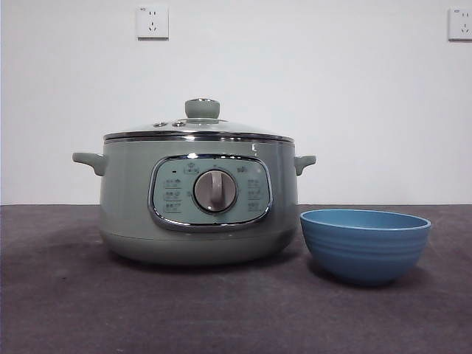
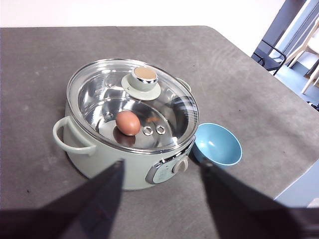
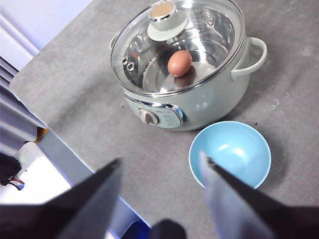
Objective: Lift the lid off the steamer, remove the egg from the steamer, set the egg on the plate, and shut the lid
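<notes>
The pale green steamer (image 1: 199, 203) stands on the dark table with its glass lid (image 1: 198, 131) on; the lid's green knob (image 1: 202, 108) points up. Both wrist views show a brown egg (image 2: 128, 122) (image 3: 179, 62) lying inside the steamer (image 2: 107, 159) (image 3: 209, 99) under the lid (image 2: 164, 107) (image 3: 209, 30). The blue plate (image 1: 365, 243) (image 2: 218, 145) (image 3: 230, 154), a bowl, is empty and stands right beside the steamer. My left gripper (image 2: 162, 172) is open, high above the table in front of the steamer. My right gripper (image 3: 162, 172) is open, high above the plate's near side. Neither arm shows in the front view.
The table's front edge (image 3: 65, 149) and rounded corner (image 2: 219, 35) are near the steamer. Two wall sockets (image 1: 152, 22) sit on the white wall behind. Chairs (image 2: 299, 45) stand beyond the table.
</notes>
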Controlling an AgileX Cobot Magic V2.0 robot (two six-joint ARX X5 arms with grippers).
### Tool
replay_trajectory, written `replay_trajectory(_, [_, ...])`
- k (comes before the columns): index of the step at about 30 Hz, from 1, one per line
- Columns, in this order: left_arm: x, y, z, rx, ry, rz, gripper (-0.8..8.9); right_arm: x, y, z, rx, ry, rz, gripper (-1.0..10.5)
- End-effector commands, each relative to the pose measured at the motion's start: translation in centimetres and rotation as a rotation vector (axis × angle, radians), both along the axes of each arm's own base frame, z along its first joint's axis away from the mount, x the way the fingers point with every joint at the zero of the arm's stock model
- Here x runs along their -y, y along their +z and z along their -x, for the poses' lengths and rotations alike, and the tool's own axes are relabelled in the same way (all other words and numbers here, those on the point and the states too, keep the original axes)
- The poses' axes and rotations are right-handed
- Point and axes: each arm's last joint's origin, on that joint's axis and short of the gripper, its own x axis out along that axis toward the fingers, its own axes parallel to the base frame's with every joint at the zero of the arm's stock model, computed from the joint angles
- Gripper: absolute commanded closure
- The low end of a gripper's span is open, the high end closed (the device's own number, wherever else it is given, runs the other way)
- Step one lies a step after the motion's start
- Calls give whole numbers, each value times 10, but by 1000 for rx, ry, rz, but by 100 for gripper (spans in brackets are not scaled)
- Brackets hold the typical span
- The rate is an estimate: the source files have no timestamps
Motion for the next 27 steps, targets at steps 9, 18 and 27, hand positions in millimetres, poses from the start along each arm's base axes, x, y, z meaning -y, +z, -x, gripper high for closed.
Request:
replay_trajectory(9, [3,3,-22,45,-28,-8,216,0,1,0,7,-3,-3,347])
replay_trajectory(18, [29,-4,-79,66,-128,-9,216,-1,2,-2,24,-3,-5,347])
replay_trajectory(27, [74,-24,-134,129,-116,-59,216,-1,3,-4,32,-3,-6,347])
